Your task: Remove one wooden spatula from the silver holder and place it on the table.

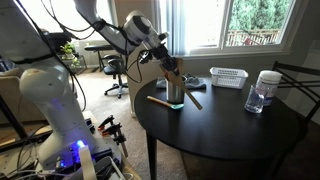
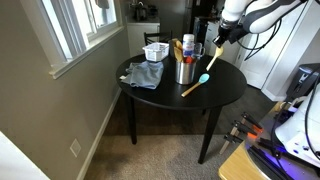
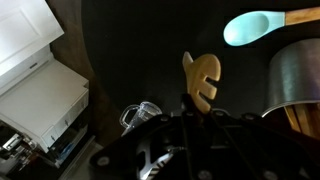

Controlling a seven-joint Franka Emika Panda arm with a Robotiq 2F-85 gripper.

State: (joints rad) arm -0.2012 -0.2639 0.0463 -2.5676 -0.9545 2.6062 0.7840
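Wrist view | we read the wooden spatula [image 3: 203, 80] just beside the silver holder [image 3: 296, 78] — long axis straight out from the gripper [image 3: 198, 112] | jaws apparently closed on its slotted head | table [image 3: 130, 50] beyond.

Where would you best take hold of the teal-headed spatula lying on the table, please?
Grip the teal-headed spatula midway along its straight wooden handle, coming from straight above and closing across it. It lies flat on the table, and the handle is slim, while the rounded head is wider.
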